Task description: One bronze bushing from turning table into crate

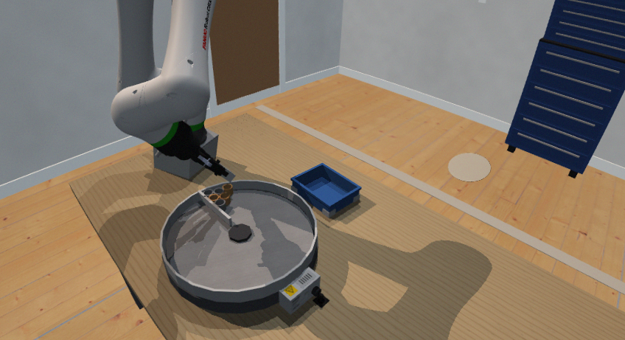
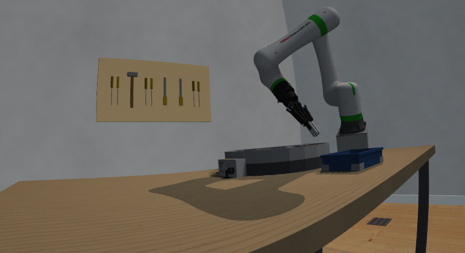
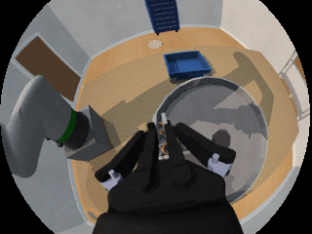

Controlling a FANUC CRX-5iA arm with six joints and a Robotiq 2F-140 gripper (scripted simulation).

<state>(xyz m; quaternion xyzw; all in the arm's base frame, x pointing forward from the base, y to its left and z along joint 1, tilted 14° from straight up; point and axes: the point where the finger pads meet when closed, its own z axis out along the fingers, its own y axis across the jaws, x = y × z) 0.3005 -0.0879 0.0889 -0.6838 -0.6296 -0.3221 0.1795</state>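
Note:
The turning table point(image 1: 199, 288) point(image 2: 277, 159) is a round grey pan with a raised rim and a straight divider point(image 1: 219, 210). Several bronze and grey ring-shaped bushings stand crowded against the divider near the rim on the arm's side. One bronze bushing point(image 1: 227, 188) is at the rim side of the cluster; another bronze bushing point(image 3: 165, 148) shows between the fingers' outlines in the wrist view, below them. The blue crate point(image 1: 311, 197) point(image 2: 340, 162) point(image 3: 189, 74) stands beside the turning table and looks empty. My gripper point(image 1: 231, 178) point(image 2: 315, 134) point(image 3: 160, 119) is shut and empty, tilted, above the rim near the bushings.
A dark hub point(image 1: 239, 232) sits at the turning table's centre. A grey control box point(image 1: 300, 290) point(image 2: 232, 167) with a black knob is on its outer side. The arm's grey pedestal point(image 1: 172, 164) point(image 2: 352, 142) stands behind the turning table.

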